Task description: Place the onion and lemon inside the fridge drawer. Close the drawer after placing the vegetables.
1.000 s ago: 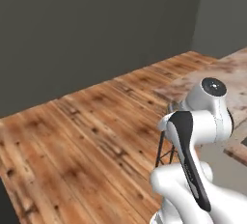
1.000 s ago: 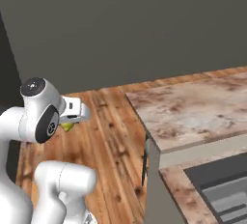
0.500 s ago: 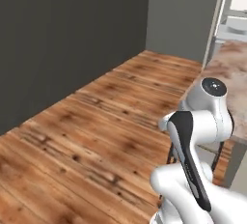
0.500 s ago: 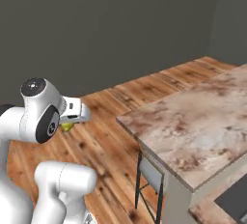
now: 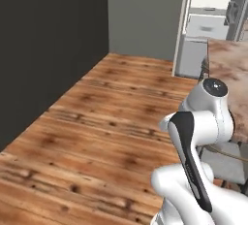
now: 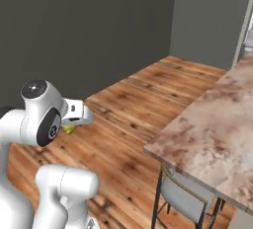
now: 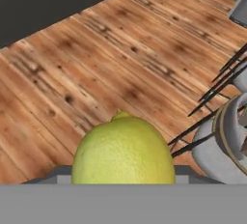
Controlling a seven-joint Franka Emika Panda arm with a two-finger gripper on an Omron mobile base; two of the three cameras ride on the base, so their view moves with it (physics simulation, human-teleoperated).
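1. The lemon (image 7: 123, 150) sits at the bottom middle of the hand view, yellow-green, with a small nub at its top.
2. The fingers are closed on the lemon; it is held above the wooden floor (image 7: 96, 54).
3. In the right base view a sliver of the lemon (image 6: 68, 129) shows under the white hand, beside the arm's round joint.
4. The fridge (image 5: 208, 25) stands at the top right of the left base view, pale shelves visible inside, well apart from the arm.
5. A marbled kitchen counter (image 6: 212, 134) is to the right, with a grey chair (image 6: 180, 198) under its edge.
6. No brand, label or writing can be read.
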